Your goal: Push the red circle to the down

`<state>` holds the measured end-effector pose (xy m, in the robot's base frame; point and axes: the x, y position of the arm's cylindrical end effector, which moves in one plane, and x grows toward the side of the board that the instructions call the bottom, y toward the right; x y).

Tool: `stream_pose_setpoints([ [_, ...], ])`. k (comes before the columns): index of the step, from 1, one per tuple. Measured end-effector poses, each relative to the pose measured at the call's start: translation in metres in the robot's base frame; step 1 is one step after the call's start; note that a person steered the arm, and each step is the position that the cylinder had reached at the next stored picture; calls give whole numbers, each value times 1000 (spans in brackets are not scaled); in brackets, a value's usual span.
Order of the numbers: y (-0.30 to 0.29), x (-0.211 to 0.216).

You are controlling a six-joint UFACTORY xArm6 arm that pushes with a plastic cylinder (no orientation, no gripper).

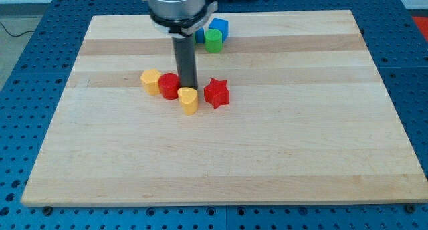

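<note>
The red circle (168, 85) sits left of the board's middle, between a yellow block (151, 80) on its left and a yellow heart-shaped block (188, 100) at its lower right. A red star (216, 93) lies to the right of those. My rod comes down from the view's top, and my tip (188, 87) stands right next to the red circle's right side, just above the yellow heart and left of the red star. I cannot tell whether it touches the circle.
A green block (213, 41) and a blue block (218, 27) sit together near the top edge, with another blue block (200, 35) partly hidden behind the rod. The wooden board (301, 136) lies on a blue perforated table.
</note>
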<state>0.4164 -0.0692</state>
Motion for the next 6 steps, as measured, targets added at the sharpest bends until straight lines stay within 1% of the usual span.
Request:
stream_pose_setpoints([
  [1, 21, -14],
  [2, 26, -47],
  [3, -35, -25],
  [4, -61, 27],
  [5, -57, 39],
  [6, -37, 7],
])
